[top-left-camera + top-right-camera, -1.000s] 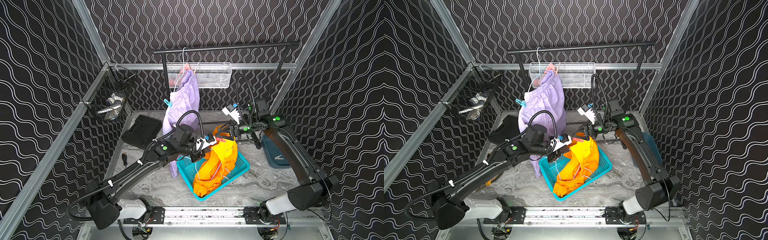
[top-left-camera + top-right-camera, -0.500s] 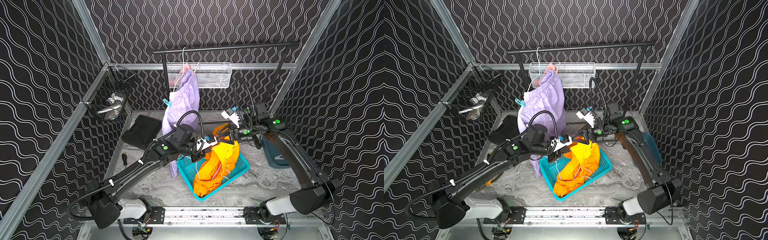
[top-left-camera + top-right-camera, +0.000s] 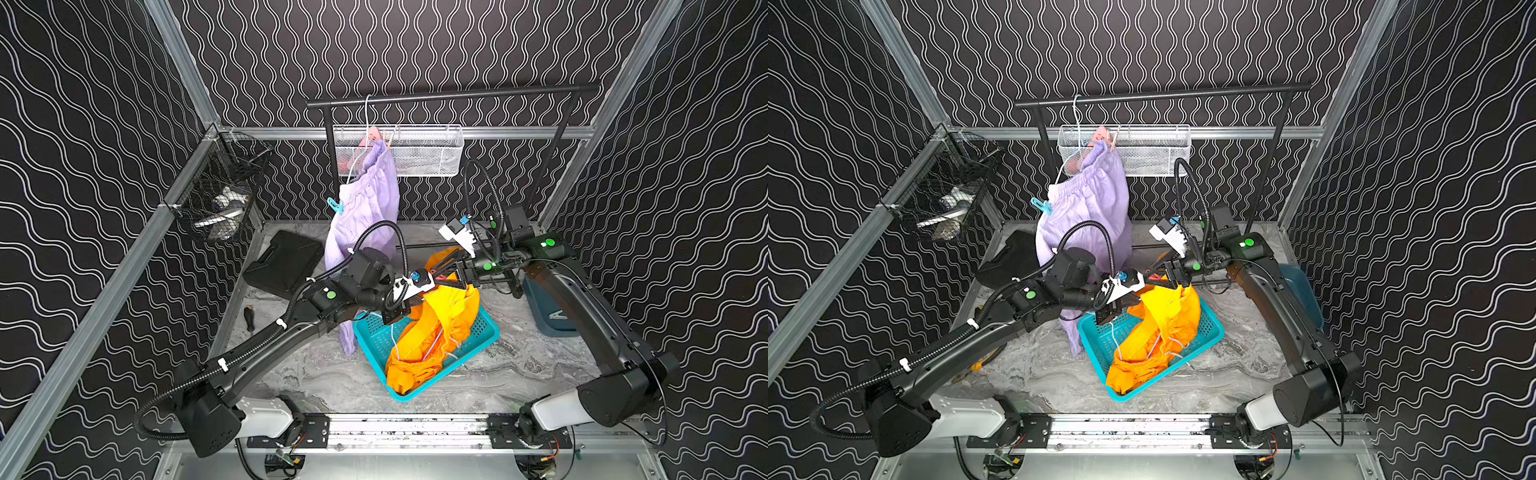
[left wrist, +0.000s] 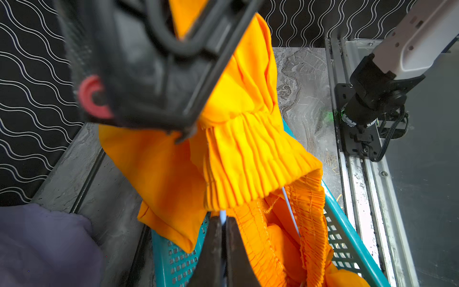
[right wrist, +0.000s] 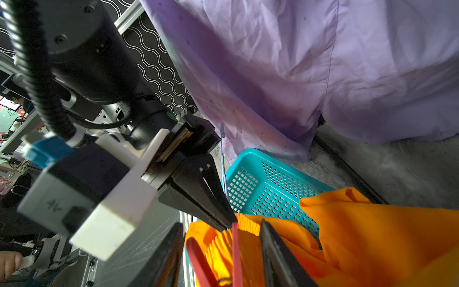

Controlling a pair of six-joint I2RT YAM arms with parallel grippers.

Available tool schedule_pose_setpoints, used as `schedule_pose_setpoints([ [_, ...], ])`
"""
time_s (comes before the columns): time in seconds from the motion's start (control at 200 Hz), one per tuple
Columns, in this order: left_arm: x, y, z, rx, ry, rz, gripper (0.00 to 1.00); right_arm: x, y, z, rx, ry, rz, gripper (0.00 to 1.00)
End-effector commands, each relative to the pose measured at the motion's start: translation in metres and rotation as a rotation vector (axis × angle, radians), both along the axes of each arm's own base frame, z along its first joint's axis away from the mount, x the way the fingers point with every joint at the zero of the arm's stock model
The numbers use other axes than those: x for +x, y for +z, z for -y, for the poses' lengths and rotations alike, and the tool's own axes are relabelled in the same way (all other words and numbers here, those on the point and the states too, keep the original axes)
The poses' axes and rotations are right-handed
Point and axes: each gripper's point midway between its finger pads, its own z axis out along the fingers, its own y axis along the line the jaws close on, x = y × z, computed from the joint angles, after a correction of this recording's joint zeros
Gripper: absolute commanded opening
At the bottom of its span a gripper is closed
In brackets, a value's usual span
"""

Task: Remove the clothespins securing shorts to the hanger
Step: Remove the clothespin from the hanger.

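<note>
The orange shorts [image 3: 436, 332] hang half out of a teal basket [image 3: 486, 332], their gathered waistband [image 4: 248, 154] lifted. My left gripper [image 4: 223, 218] is shut on a thin pale blue hanger wire at that waistband; in both top views it [image 3: 392, 319] [image 3: 1104, 318] points down over the basket. My right gripper [image 5: 221, 225] stands open astride the red clothespin [image 5: 234, 248] clipped on the orange waistband, with a gap on one side. The lilac shorts [image 3: 370, 208] hang from a white hanger [image 3: 368, 112], held by a light blue clothespin [image 3: 334, 205] and a pale one [image 3: 388, 139].
A black rail [image 3: 457, 95] carries the hanger, with a white mesh basket [image 3: 419, 149] behind it. A black wire basket [image 3: 224, 191] hangs on the left wall. A black case [image 3: 286, 266], a screwdriver [image 3: 248, 318] and a dark blue bin [image 3: 544, 303] lie on the floor.
My right gripper has come down and leftward to the orange waistband, and its jaws have narrowed around the red clothespin. The left arm has stayed put.
</note>
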Motion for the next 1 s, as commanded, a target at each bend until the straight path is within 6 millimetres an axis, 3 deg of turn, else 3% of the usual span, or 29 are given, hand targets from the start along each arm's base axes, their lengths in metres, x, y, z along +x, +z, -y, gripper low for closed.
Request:
schedule_pose_setpoints([
  [0.0, -0.013, -0.018, -0.006, 0.063, -0.038, -0.056, 0.00, -0.002, 0.004, -0.001, 0.010, 0.017, 0.014, 0.48],
  [0.07, -0.014, -0.018, -0.006, 0.061, -0.040, -0.061, 0.00, -0.001, 0.003, -0.001, 0.009, 0.013, 0.015, 0.47],
  [0.24, -0.014, -0.020, -0.006, 0.062, -0.040, -0.064, 0.00, 0.001, 0.006, -0.002, 0.014, 0.006, 0.027, 0.32],
  [0.535, -0.015, -0.025, -0.003, 0.062, -0.046, -0.092, 0.00, 0.007, 0.012, -0.005, 0.056, -0.017, 0.053, 0.24],
  [0.996, -0.014, -0.035, -0.002, 0.076, -0.040, -0.116, 0.00, 0.031, 0.038, -0.010, 0.222, -0.144, 0.141, 0.23],
])
